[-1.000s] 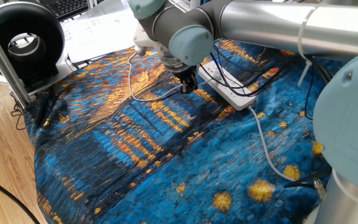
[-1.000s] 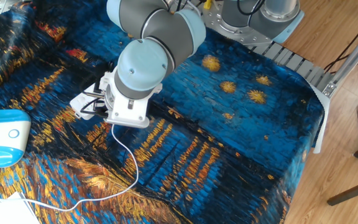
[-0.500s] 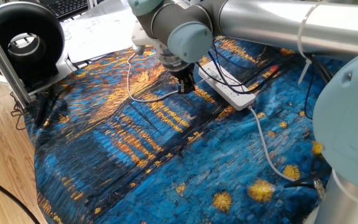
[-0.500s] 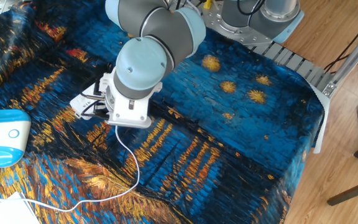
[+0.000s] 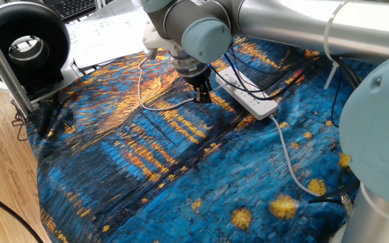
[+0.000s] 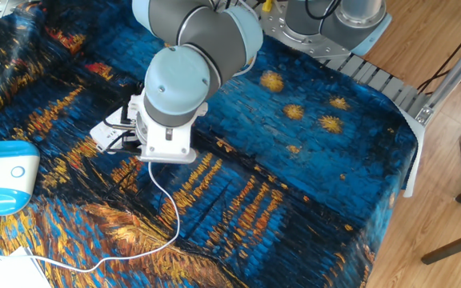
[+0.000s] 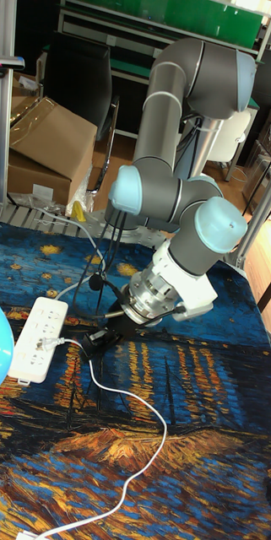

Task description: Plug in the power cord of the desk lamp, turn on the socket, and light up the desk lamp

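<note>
Risk assessment for the plug-insertion step.

**Present state.** The gripper (image 7: 95, 344) hangs low over the patterned tablecloth (image 5: 147, 169), just beside the near long edge of the socket (image 7: 34, 333). Its black fingers stand close together and appear to pinch the power cord (image 7: 152, 418) a little behind its plug end. The contact itself is too small to confirm. In the tall fixed view, the cord's end reaches onto the socket face at an outlet. Whether the plug is seated, part-way in or only resting there cannot be told. From the gripper the cord trails in a loose loop across the cloth toward the desk lamp base (image 6: 2, 176).

**Likely faults and causes.**

1. Incomplete seating. Holding the thin cord rather than the plug body gives little push. The cord may buckle and leave the pins short of full depth.
2. Socket displacement. The socket lies loose on soft cloth, so a sideways push may slide or turn it instead of driving the plug home.
3. Plug pull-out. If the arm withdraws with the fingers still closed, the cord will drag the plug back out.
4. Snagging. Black cables (image 5: 275, 84) cross the socket, and the wrist may catch them or the slack loop.
5. Switch error. The buttons are small and closely spaced, so a later press may land on the wrong one.
</note>
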Tool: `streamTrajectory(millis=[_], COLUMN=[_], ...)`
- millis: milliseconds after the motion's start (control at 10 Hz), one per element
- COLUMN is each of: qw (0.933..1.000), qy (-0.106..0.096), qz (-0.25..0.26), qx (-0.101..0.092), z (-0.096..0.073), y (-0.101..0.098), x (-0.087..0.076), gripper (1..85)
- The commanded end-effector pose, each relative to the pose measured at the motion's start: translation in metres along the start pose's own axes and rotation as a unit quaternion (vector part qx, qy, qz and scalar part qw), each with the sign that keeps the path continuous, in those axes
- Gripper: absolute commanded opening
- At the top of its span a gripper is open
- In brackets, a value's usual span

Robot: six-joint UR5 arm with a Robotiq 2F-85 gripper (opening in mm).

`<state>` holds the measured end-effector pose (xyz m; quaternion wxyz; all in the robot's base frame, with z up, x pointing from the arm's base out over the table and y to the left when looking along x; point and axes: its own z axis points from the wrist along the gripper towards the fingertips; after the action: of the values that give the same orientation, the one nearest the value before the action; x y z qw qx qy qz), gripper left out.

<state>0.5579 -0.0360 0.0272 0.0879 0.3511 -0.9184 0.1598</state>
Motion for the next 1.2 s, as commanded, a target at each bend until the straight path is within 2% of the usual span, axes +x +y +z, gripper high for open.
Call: streamTrajectory(millis=[0,100,200,400,500,700,900,1100], qw=[0.9999,0.9999,0.9998,0.9997,0.9997,0.9989,0.997,0.9955], qy=[0.002,0.004,-0.001,-0.019,-0.024,-0.021,-0.03,-0.027], qz=[0.0,0.0,0.004,0.002,-0.003,0.003,0.029,0.047], qx=[-0.014,-0.012,-0.017,-0.015,-0.002,0.042,0.066,0.078], z=[-0.011,-0.022,-0.03,-0.034,-0.034,-0.038,-0.045,-0.047], y=[0.005,0.002,0.002,0.0,-0.008,-0.033,-0.042,-0.047], x=[0.002,0.003,0.0,-0.01,-0.011,0.0,0.009,0.014], gripper=[36.7,36.7,36.7,36.7,36.7,36.0,36.0,35.7])
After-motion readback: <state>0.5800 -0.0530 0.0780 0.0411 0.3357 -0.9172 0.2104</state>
